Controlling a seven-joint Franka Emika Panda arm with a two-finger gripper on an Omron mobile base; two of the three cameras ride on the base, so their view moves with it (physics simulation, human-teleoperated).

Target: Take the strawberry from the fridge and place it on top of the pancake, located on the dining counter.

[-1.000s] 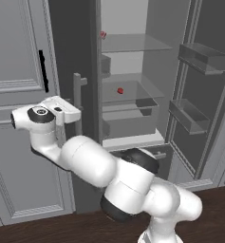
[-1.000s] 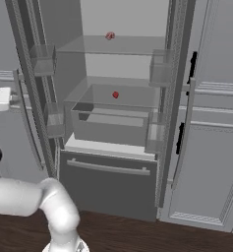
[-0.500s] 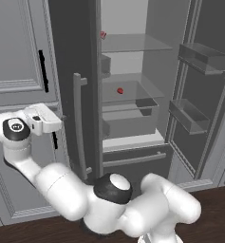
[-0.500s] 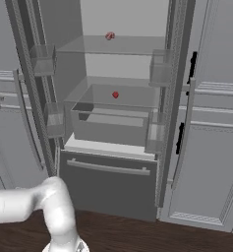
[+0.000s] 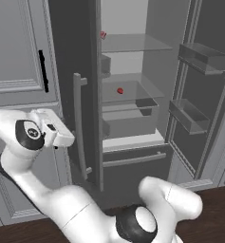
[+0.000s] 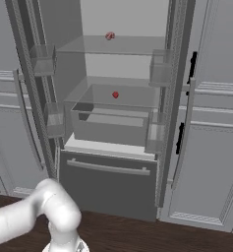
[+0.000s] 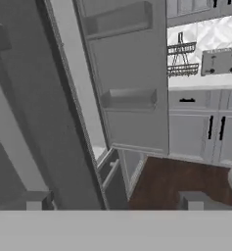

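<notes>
The pincer (image 7: pixel 115 200) is showing two grey fingertips standing spread, gripping nothing, and looking past the tall dark grey French-door fridge (image 5: pixel 133 95) whose doors are hanging open. Inside, the tiny bright red rounded strawberry (image 6: pixel 115 94) is sitting on the middle glass shelf; a paler mottled lump (image 6: pixel 109 36) is lying above. The berry is probably light, soft and easily bruised, asking for a gentle pinch across its middle. The hand itself is partly hiding behind the wrist (image 5: pixel 52 133) in the left base view.
</notes>
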